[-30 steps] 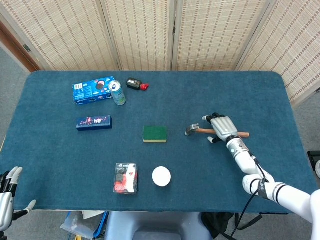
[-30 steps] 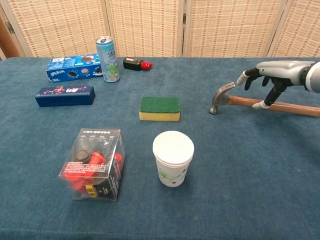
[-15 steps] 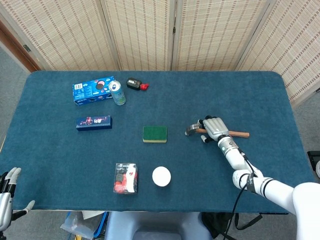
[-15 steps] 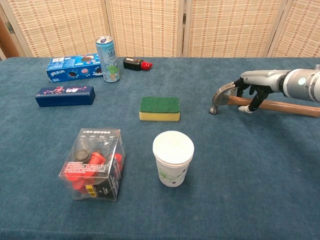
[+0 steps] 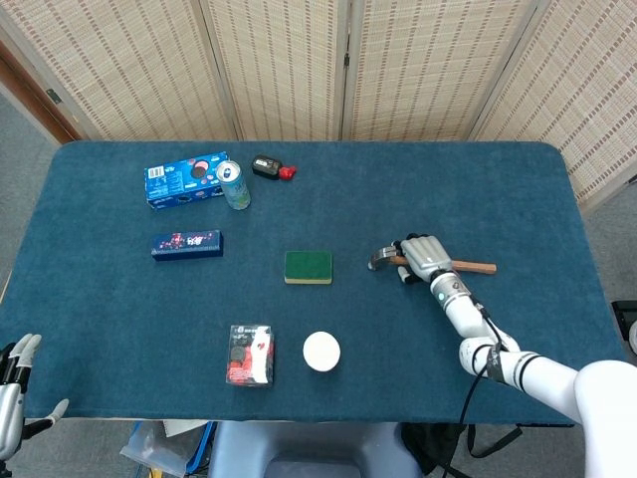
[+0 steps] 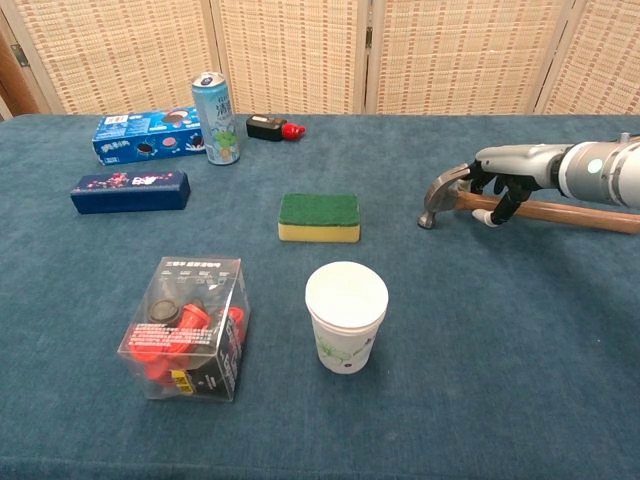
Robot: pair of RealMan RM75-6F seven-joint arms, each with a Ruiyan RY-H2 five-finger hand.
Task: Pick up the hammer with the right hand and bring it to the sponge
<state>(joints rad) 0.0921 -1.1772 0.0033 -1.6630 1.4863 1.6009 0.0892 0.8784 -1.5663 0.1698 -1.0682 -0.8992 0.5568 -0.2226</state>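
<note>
Fingers (image 6: 497, 206) of the right hand (image 5: 422, 256) are curling over the hammer (image 6: 520, 203) near its head, but whether they are gripping it I cannot tell. Across the counter (image 5: 119, 299), the hammer is lying flat, well apart from the sponge (image 5: 309, 267). Grasped so near the head, the long handle is likely tipping or slipping on lifting. Down at the counter's corner, the left hand (image 5: 15, 378) is hanging with fingers spread, holding nothing.
</note>
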